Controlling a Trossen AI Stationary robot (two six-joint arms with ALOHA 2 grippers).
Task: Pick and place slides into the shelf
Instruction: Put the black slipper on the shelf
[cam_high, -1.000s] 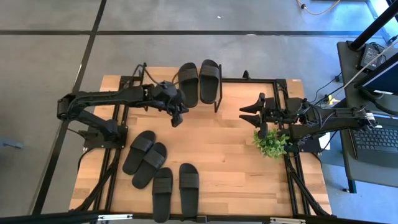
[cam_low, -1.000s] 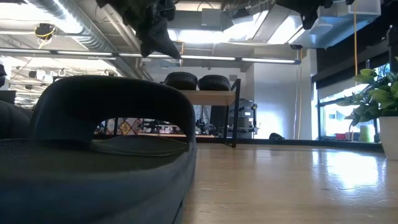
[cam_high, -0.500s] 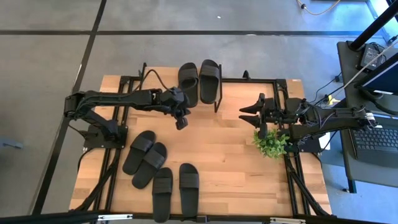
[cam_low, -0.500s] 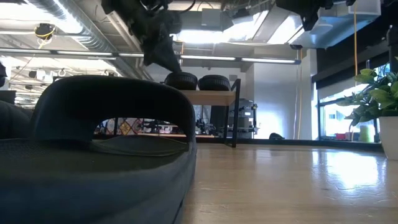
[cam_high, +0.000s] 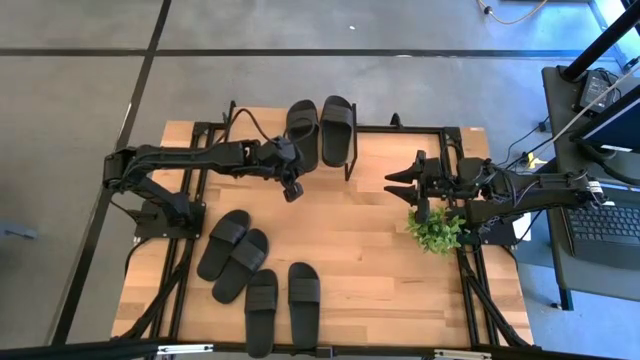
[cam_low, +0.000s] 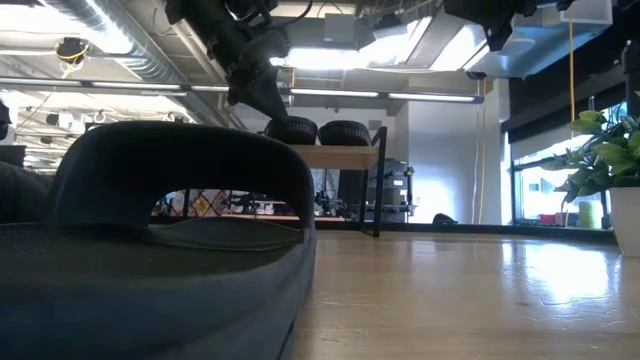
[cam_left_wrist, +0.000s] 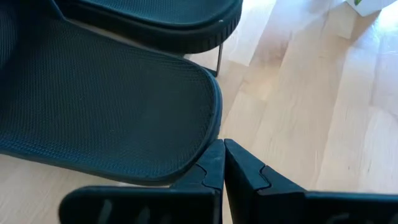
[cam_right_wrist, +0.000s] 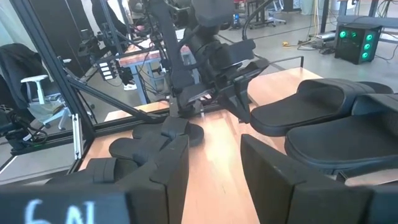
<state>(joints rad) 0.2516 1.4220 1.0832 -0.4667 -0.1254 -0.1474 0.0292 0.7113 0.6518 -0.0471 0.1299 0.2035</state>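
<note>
Slides (cam_high: 320, 131) sit paired on shelf (cam_high: 349, 166) at the table's far edge. Left gripper (cam_high: 292, 188), fingers pressed together, hangs just beside the nearer slide's heel. Right gripper (cam_high: 400, 183) waits spread apart near the plant (cam_high: 434, 231).

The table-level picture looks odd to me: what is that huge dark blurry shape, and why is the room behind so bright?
Low view: the dark mass is a black ribbed-strap slide sandal lying right at the lens, out of focus; the ceiling strip lights glare, and light from the window reflects off the light wooden tabletop. High view: lighting is even, shadows soft.
</note>
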